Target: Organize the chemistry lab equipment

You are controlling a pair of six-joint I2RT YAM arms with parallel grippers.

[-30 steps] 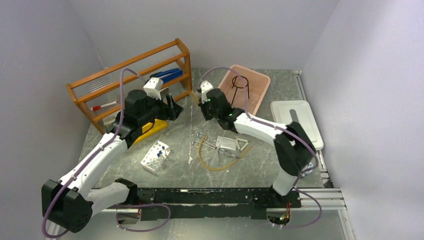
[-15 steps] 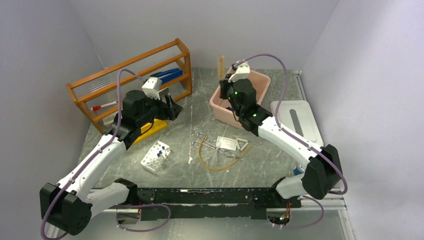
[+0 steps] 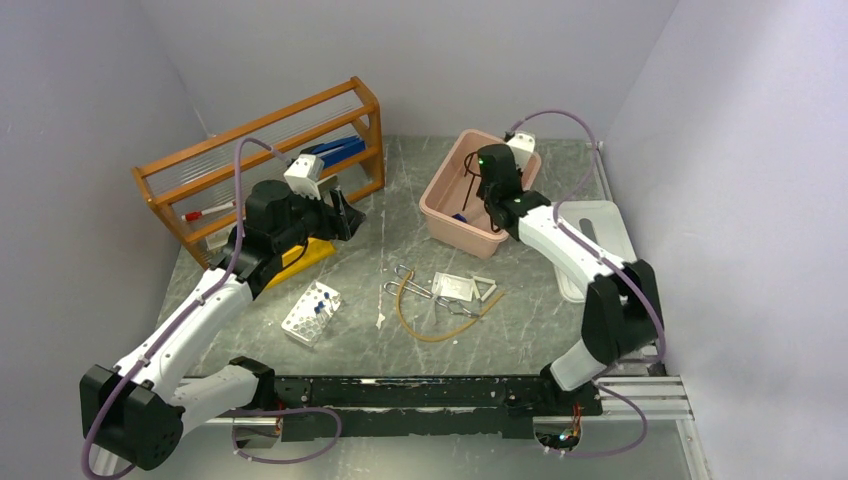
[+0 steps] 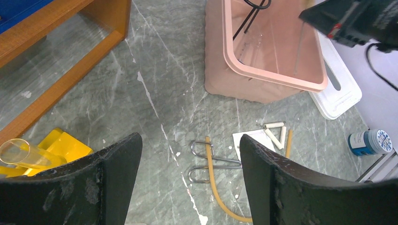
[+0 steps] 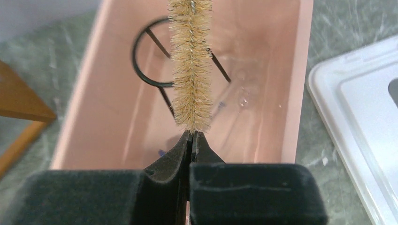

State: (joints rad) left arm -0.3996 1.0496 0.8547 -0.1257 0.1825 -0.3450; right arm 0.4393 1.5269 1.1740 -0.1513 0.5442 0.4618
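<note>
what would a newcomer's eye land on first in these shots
The right fingers pinch a tan bristle brush over the pink plastic tub at the table's back right, where a black wire ring tripod lies. Mid-table sits a loose tangle of an amber rubber tube and metal scissor-like tongs, and a tall orange wooden rack stands back left.

Free bin [image 5: 296, 70] interior beside wire tripod [image 5: 157, 84]
</note>
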